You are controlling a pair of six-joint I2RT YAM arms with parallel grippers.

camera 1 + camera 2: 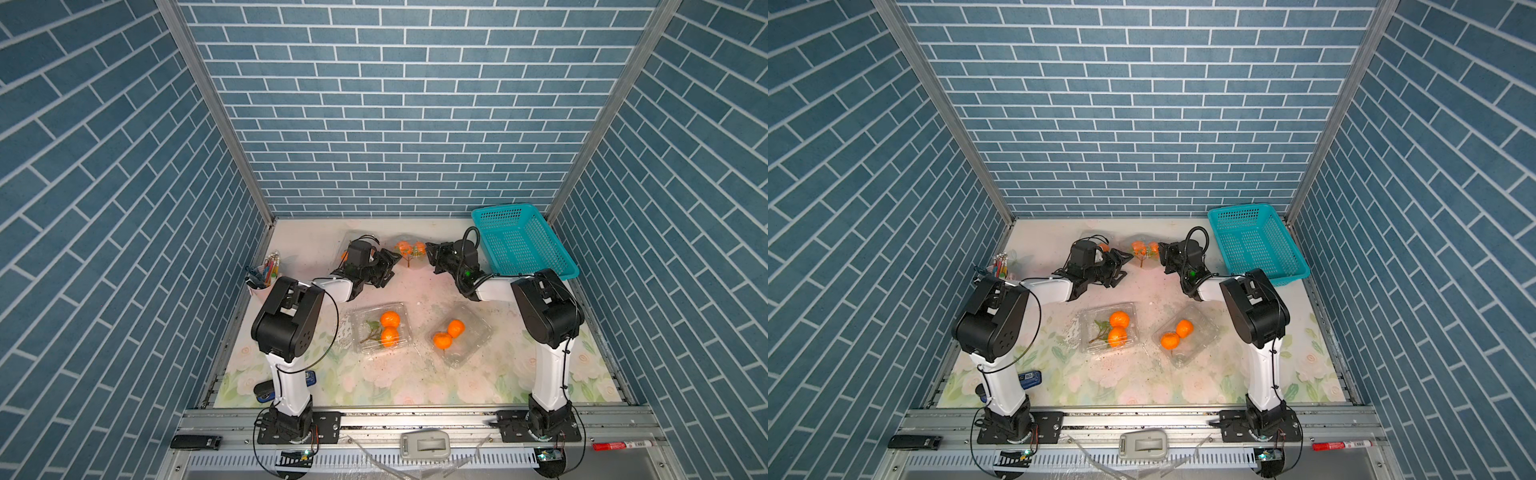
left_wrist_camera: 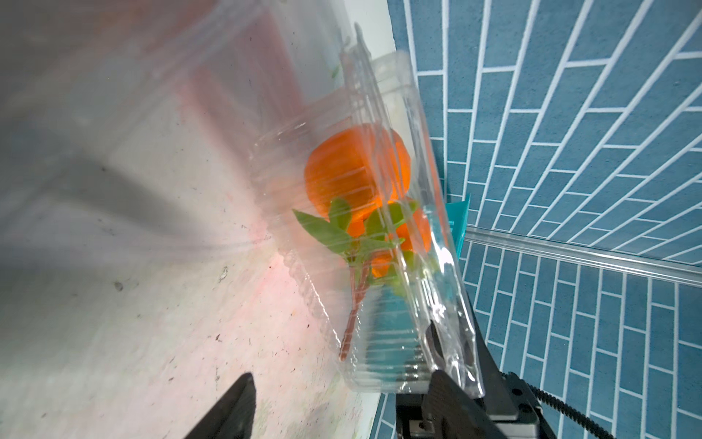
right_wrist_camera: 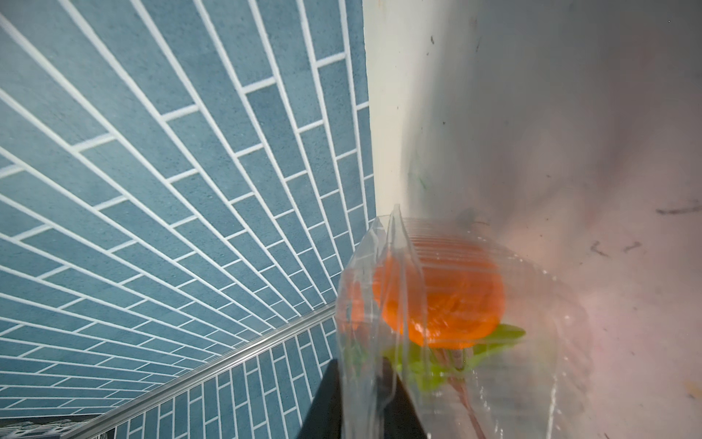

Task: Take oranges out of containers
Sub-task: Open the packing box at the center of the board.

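A clear container (image 1: 410,245) with a leafy pair of oranges (image 1: 405,248) is held off the table at the back, between my two grippers. My right gripper (image 3: 361,365) is shut on that container's thin rim (image 3: 395,266); an orange (image 3: 437,304) shows just past it. My left gripper (image 2: 342,376) is open, its fingers wide apart, with the container's near corner (image 2: 380,372) between them, close to one finger (image 2: 452,403). Two more containers (image 1: 380,326) (image 1: 463,332) lie in front, each with oranges (image 1: 390,328) (image 1: 449,334). Behind my left wrist another container (image 1: 353,237) is mostly hidden.
A teal basket (image 1: 519,241) stands tilted at the back right, next to my right arm. A pencil cup (image 1: 264,278) sits at the left edge. Brick-patterned walls close in the back and both sides. A blue device (image 1: 1030,379) lies by my left arm's base.
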